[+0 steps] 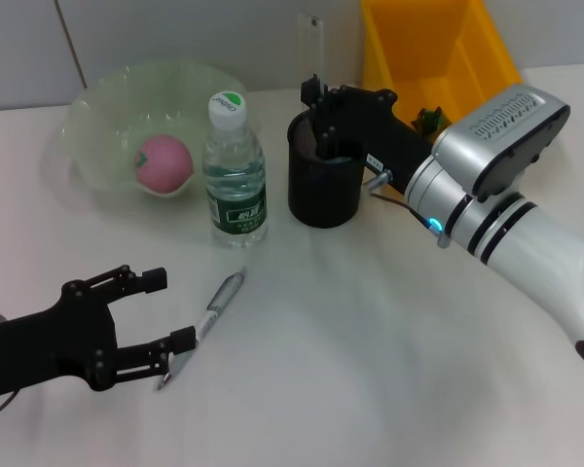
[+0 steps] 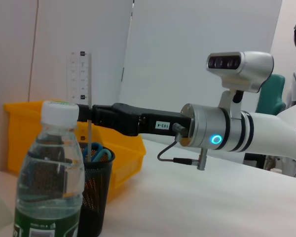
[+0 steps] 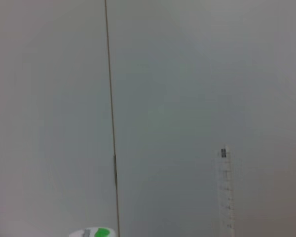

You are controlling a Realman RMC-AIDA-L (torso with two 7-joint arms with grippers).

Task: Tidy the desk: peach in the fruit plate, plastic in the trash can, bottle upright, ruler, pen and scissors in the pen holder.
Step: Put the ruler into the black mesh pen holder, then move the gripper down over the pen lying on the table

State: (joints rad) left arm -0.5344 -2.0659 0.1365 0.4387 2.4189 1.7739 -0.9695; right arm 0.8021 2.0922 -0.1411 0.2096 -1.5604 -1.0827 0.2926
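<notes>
Left gripper — fingers spread wide, holding nothing — hovers above the table just beside the pen; the pen's long axis slants away toward the pen holder, its near end by the lower finger.

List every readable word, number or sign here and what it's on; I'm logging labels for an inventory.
"183-4" or similar, barely legible: white sticker on the right gripper, above the pen holder.
Water bottle green label: white characters, too blurred to read.
Bottle cap: green logo, unreadable.
Transparent ruler: scale marks and dark print, too small to read.
Pen by the left gripper: no text visible.
</notes>
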